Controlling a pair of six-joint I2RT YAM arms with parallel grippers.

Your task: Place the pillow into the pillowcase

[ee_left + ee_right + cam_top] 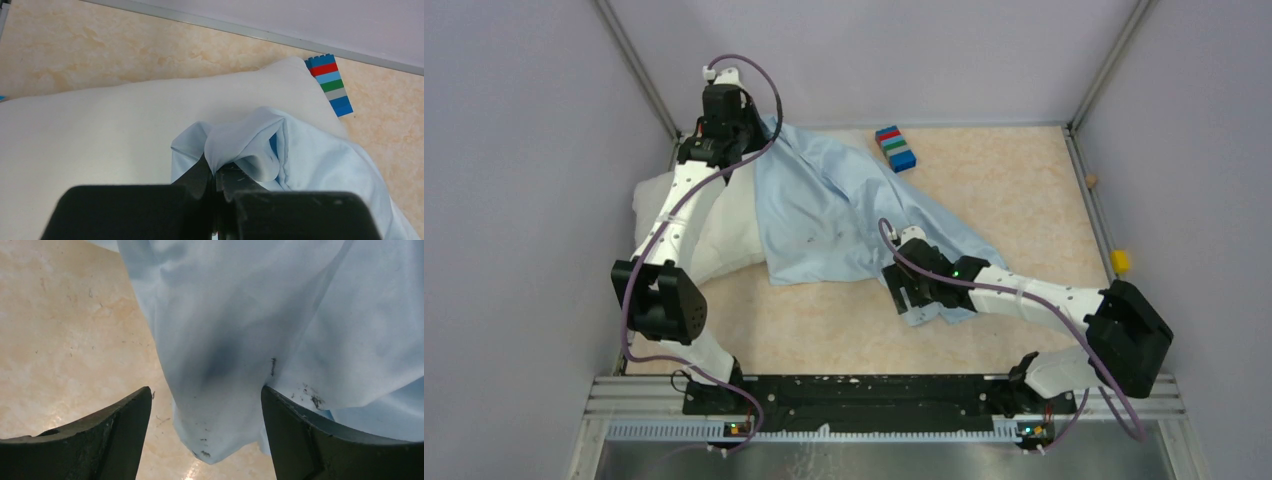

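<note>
The off-white pillow lies at the table's left, its right part under the light-blue pillowcase, which spreads across the middle toward the near right. At the far left my left gripper is shut on a bunched fold of the pillowcase, lifted above the pillow. In its wrist view my left gripper pinches the fold tight. My right gripper hangs open over the pillowcase's near right corner. That limp, smudged corner sits between the spread fingers of my right gripper, ungripped.
A stack of coloured bricks sits at the back, just beyond the pillowcase, and also shows past the pillow's corner. A small yellow piece and a tan bit lie by the right wall. Grey walls enclose the table.
</note>
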